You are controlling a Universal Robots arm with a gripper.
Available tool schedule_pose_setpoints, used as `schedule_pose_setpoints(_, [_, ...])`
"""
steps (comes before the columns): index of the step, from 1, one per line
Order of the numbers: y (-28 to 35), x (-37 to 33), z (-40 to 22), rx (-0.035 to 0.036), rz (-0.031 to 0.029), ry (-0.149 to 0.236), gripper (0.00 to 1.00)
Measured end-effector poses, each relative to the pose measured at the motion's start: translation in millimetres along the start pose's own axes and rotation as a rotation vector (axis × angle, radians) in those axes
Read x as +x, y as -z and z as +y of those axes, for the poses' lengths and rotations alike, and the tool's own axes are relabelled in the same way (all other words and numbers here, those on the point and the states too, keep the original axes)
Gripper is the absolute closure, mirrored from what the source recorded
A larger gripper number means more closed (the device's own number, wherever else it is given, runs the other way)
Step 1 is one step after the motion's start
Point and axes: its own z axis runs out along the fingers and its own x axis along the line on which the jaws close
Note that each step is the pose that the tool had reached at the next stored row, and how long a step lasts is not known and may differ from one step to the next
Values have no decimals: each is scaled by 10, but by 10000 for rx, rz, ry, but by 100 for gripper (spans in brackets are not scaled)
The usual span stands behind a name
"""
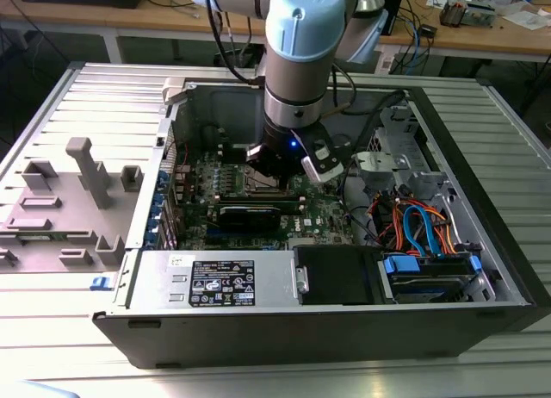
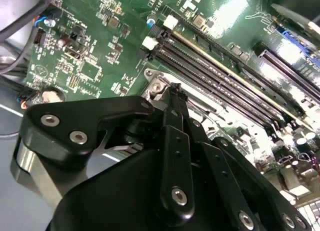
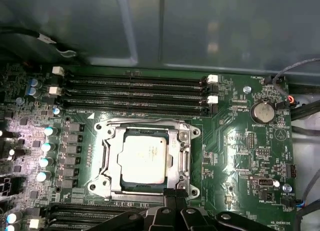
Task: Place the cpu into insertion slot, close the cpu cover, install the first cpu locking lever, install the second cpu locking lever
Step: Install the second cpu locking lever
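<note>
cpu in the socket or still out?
In. The first wrist view shows the cpu lying flat inside the insertion slot, its metal frame around it. The gripper sits at the slot's edge.

Lab (cluttered workbenches (image 1: 482,27), cables)

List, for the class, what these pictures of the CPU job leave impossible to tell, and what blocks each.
- Gripper opening: in the second wrist view its own dark body overlaps the fingers.
- Near edge of the insertion slot: in the first wrist view the gripper crosses it.
- The cpu lies in the slot, the cpu cover framing it; whether any lever is latched is too fine to tell.
- Slot in the exterior view: the arm covers it.
</note>
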Motion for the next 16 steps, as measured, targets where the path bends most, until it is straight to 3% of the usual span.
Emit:
schedule_pose_setpoints(2, [28,11,-24,-40,-14,4,89])
schedule_pose_setpoints(4, [35,27,-63,-202,-24,0,89])
schedule_pose_setpoints(7, [41,43,-100,-372,-34,-3,89])
schedule_pose_setpoints(10, [55,100,-185,-401,-52,0,89])
schedule_pose_setpoints(14, [61,214,-205,-435,-69,3,89])
schedule_pose_setpoints(16, [61,307,-206,-603,-85,-2,89])
